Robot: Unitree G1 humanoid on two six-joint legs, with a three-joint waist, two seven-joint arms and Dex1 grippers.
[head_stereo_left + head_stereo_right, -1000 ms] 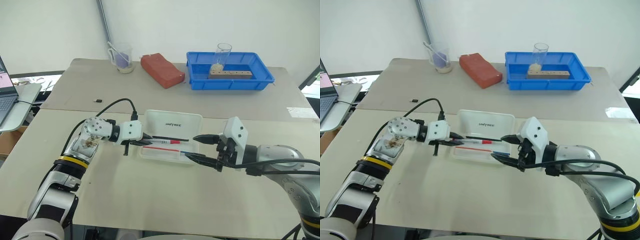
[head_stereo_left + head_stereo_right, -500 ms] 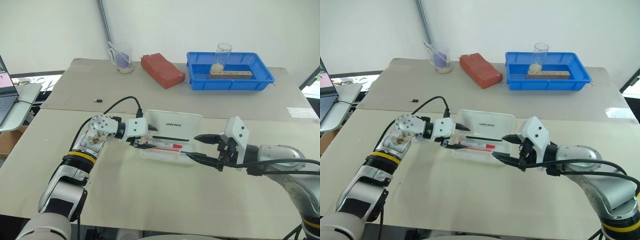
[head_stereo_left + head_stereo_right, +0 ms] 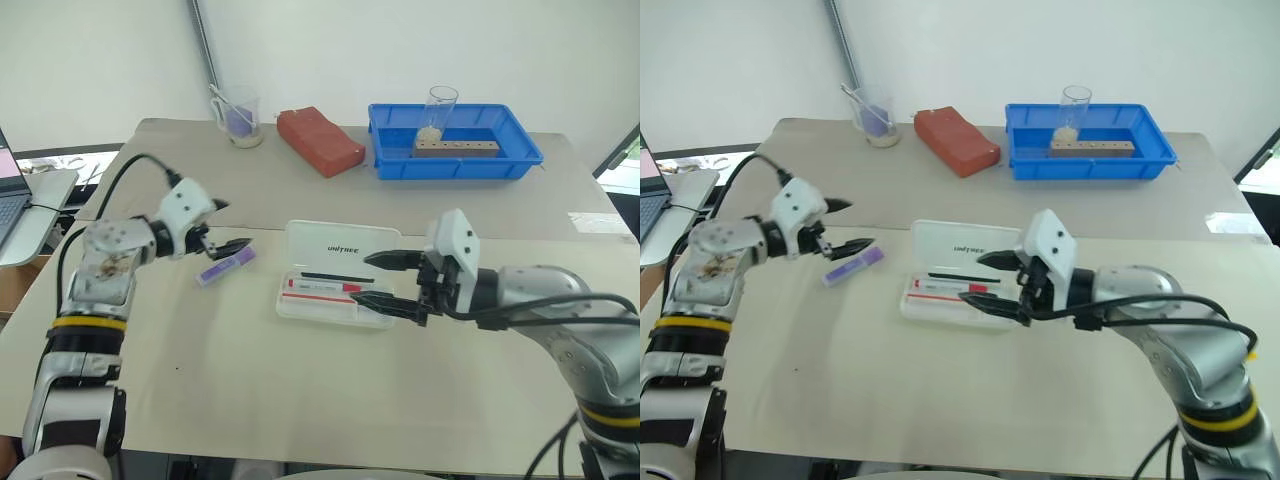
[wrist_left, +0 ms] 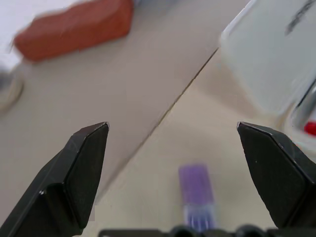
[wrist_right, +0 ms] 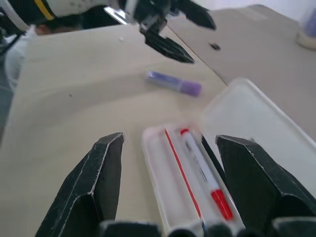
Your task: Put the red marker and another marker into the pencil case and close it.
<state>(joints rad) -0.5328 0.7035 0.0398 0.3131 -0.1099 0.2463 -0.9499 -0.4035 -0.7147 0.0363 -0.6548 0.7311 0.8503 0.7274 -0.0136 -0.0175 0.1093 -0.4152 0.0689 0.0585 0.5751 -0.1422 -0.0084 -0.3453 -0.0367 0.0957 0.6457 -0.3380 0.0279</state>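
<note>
Lying: purple marker [image 3: 226, 267] is resting flat on the table [image 3: 300, 400], outside the case [image 3: 335, 285] and well off its left end
Axis: its length is running slantwise — the far end is tipping toward the case, the near end toward the table's left edge
Nearest: left gripper [image 3: 222, 226] is hovering just beside it, on the side away from the case; its lower fingertip is reaching almost over the marker
Left jaws: standing wide apart, holding nothing
Wrist line-up: in the left wrist view the marker [image 4: 197, 195] is sitting between the two fingers, nearer the right-hand one
Red marker: lying [image 3: 322, 286] inside the open case tray, lengthwise — already in place
Right gripper: hanging [image 3: 378, 279] at the case's right end, jaws parted and empty, farther from the purple marker
Judgement: left arm is looking best placed to take the purple marker next — jaws are probably needing to close across its barrel
</note>
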